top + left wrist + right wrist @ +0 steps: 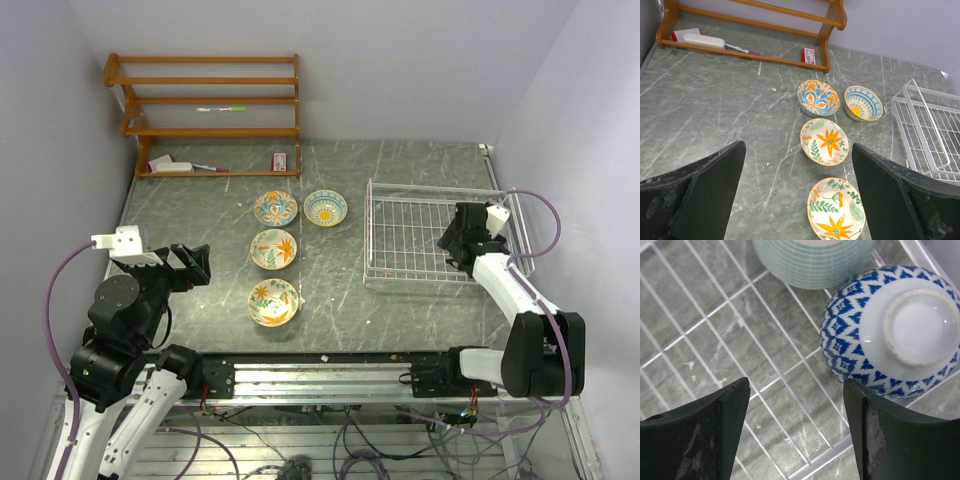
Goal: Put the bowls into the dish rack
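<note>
- Left gripper (200, 266): spread wide and grasping nothing, held above the grey marbled worktop (190, 205), left of a cluster of bowls.
- Right gripper (795, 385): also released and empty, poised over the right-hand part of the dish rack (400, 235), with white wire and worktop showing between its dark fingers (695, 435).
- Dish rack: white wire, low-sided, standing on the right half of the worktop, well apart from the wooden shelf (210, 131) at the far left corner.
- Inside the rack, seen from the right wrist: a blue-and-white bowl (892, 330) turned upside down with its foot ring upward, tucked into a corner of the wire.
- Just beyond it, a pale green bowl (812, 260), also inverted and cropped by the top edge; cannot tell whether the two touch.
- Both racked bowls hidden under the right arm in the top view.
- On the open worktop, just left of the rack, four bowls right way up and apart from one another.
- Far row: a blue-and-orange floral bowl (275, 208) with a blue-and-yellow bowl (325, 207) beside it, nearer the rack.
- In line below the floral one: a middle cream bowl (273, 249), then a near cream bowl (273, 301), both with orange flowers and green leaves.
- On the worktop behind the shelf's bottom front rail: a white object (704, 41), a pen and a small red box (809, 55).
</note>
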Motion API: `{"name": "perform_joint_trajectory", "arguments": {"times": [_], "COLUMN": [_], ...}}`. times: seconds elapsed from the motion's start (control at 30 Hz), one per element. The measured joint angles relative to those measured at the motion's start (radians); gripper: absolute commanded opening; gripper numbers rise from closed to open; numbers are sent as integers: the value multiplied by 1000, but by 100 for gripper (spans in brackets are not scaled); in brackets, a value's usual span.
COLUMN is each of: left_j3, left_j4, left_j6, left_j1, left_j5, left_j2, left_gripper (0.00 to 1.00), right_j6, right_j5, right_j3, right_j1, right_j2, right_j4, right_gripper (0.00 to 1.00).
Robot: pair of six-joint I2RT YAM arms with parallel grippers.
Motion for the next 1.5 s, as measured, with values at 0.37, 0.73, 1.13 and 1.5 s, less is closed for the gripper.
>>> {"name": "perform_joint_trajectory", "arguments": {"times": [0.37,0.73,1.13,1.5], "left_j3": [2,45,45,45], "left_j4": [-5,-40,-49,-51], "left_j6": [-7,-39,-59,-64], "left_j1": [0,0,0,0], "left_j5": [-20,-45,-61,-61], "left_j2": [8,63,54,48], "left_gripper": [98,98,98,98], "right_j6": [-95,-245,-383,-436], "right_j5": [-290,-367,-412,-396], "right_j3": [69,426,715,729], "right_j1": [172,611,658,702], "right_j2": [-188,105,545,709], "right_j4": [51,91,96,89], "right_gripper": [77,75,69,61]}}
